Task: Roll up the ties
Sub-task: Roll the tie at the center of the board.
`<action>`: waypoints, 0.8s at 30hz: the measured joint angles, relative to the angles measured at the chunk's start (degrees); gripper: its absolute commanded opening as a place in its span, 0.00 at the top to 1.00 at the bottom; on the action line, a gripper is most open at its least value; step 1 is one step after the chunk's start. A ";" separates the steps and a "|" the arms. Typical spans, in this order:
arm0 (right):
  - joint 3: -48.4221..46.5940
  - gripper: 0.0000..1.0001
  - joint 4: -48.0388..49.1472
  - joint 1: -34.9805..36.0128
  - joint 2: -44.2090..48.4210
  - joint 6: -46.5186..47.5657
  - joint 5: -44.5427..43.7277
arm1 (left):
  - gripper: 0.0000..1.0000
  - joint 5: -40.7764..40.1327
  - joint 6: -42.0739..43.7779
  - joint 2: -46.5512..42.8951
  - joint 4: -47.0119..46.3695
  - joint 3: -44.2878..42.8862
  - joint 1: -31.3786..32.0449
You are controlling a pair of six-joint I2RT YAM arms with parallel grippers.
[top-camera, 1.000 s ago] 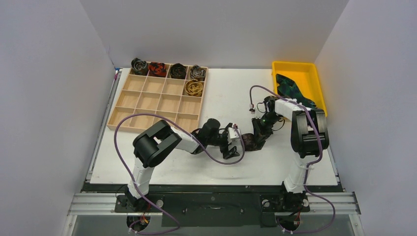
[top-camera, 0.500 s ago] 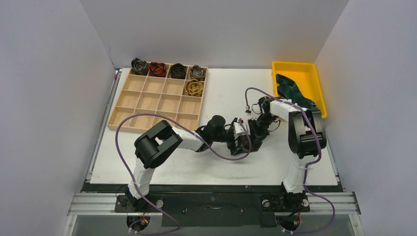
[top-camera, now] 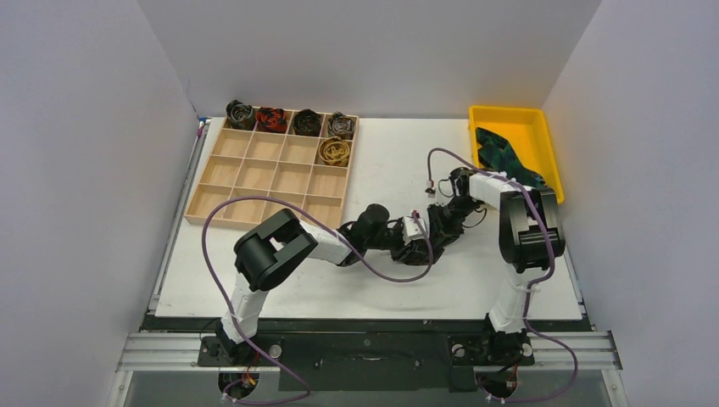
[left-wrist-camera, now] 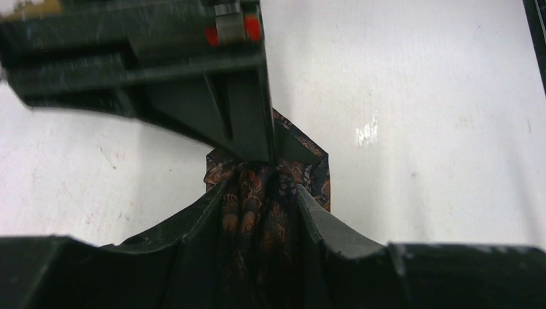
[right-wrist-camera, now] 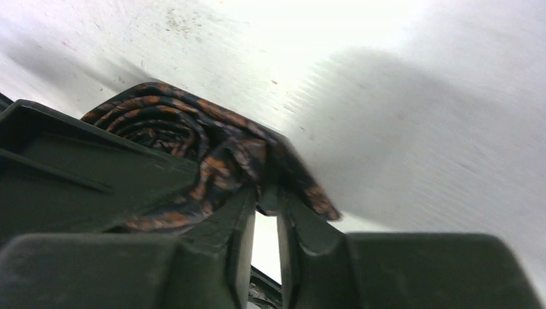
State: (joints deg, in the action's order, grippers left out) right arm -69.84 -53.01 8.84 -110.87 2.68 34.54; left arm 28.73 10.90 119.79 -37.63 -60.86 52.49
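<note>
your left gripper (left-wrist-camera: 262, 188) is clamped on the coiled tie (right-wrist-camera: 161, 122), one finger pressed against each side. your right gripper (right-wrist-camera: 265, 198) has its fingers nearly together, nipping a fold of the same tie. it lies mid-table (top-camera: 390, 161), between both arms.

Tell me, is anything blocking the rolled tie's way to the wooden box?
Nothing visible. Bare table lies between the rolled tie and the wooden box; only the left arm itself stretches across there.

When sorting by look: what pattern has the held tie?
The tie is dark with orange-brown figures; best in right wrist view.
</note>
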 measured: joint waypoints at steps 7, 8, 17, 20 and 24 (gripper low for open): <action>0.24 0.60 -1.90 -6.78 3.56 2.45 1.03 | 0.75 -0.02 1.70 -1.55 -0.61 2.60 -0.02; 0.52 0.60 -1.99 -7.61 4.31 2.60 1.03 | 0.74 -0.04 1.90 -1.57 -0.68 2.64 -0.02; 3.91 0.47 -1.07 -8.74 1.60 -0.90 7.17 | 0.72 0.20 2.73 -1.55 -1.68 3.23 -0.07; 3.98 0.47 -0.74 -8.61 -0.11 -2.40 12.04 | 0.73 0.81 2.86 -1.55 -2.64 3.76 -0.31; 4.57 0.47 0.61 -7.91 -1.09 -3.23 16.76 | 0.72 2.25 2.86 -1.55 -3.06 4.04 -0.87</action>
State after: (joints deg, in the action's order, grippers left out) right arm -65.28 -52.40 0.93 -111.96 -0.56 51.31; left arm 30.98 13.76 118.24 -40.69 -56.82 51.62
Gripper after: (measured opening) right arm 0.529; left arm 0.338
